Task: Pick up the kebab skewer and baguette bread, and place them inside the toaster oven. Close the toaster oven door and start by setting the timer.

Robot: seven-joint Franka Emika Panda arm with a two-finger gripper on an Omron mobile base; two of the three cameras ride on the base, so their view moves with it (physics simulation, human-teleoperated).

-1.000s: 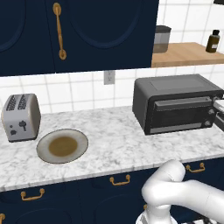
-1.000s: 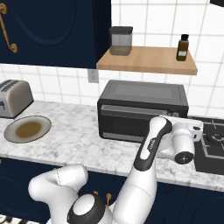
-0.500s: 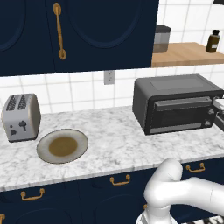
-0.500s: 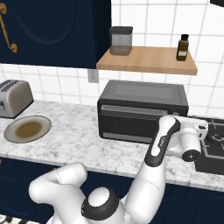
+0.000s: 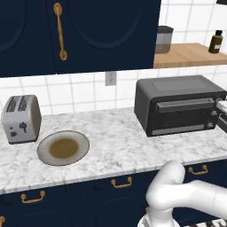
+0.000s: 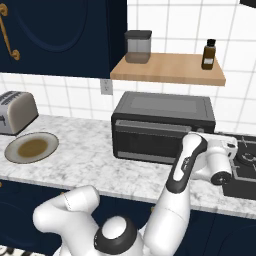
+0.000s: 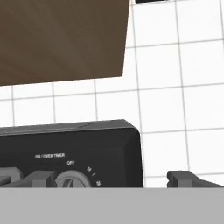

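Toaster oven (image 5: pixel 181 104) sits at the right of the worktop (image 5: pixel 115 142), door (image 6: pixel 150 140) shut. Timer knob (image 7: pixel 72 180) reads OFF, off-centre between the spread, empty fingers (image 7: pixel 39 178), close to the left one. Risks: fingers close off-centre and slip round the knob without turning it; one finger stands past the oven's right edge, so the approach looks offset. Grey plate (image 5: pixel 63 147) bare.

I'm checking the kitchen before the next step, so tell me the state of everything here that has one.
toaster oven door: shut.
timer knob: pointer near OFF, as far as the hand view shows.
pincer: open, at the knob column, holding nothing.
grey plate: flat on the counter, no food on it, brown centre.
silver toaster: upright, slots empty.
upper cabinet doors: shut.
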